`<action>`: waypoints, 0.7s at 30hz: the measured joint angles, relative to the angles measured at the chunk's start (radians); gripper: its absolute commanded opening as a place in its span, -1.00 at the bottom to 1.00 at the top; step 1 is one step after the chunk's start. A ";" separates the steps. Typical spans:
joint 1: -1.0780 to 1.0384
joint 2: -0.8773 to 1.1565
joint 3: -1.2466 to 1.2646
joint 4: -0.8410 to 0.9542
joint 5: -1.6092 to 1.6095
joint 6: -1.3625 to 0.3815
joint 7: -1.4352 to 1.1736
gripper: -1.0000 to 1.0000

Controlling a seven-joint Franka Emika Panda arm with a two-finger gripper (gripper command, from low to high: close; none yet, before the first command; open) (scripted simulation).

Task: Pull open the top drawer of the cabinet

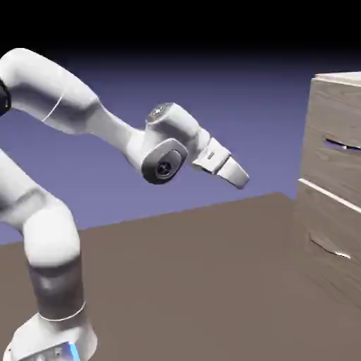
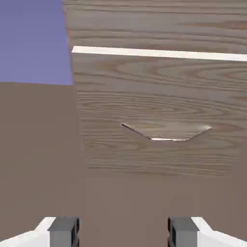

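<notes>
Your landmark is the tall, boxy cabinet of pale wood grain (image 1: 331, 180), at the exterior view's right. Its top drawer, a grey-brown wood-grain front with a thin cut-out slot as its handle (image 1: 343, 145), is the upper of the cabinet's two fronts and sits closed. Below it you have the lower wood-grain drawer front (image 1: 328, 236) with a similar handle (image 2: 169, 139). Your white two-finger gripper with grey tips (image 2: 124, 232) is well apart from the cabinet, tilted downward toward it; its fingers stand apart with nothing between them. Beneath the cabinet you see the flat brown surface (image 1: 190, 282).
</notes>
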 measured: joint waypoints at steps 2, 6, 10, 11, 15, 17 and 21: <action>-0.059 -0.033 0.039 0.020 0.087 -0.027 -0.084 0.00; -0.178 -0.098 0.118 0.060 0.261 -0.080 -0.252 0.00; -0.297 -0.164 0.196 0.100 0.435 -0.133 -0.421 0.00; -0.327 -0.180 0.216 0.111 0.478 -0.147 -0.463 0.00; -0.446 -0.245 0.294 0.151 0.652 -0.200 -0.631 0.00; -0.506 -0.278 0.334 0.171 0.739 -0.227 -0.715 0.00; -0.625 -0.344 0.412 0.211 0.913 -0.280 -0.883 0.00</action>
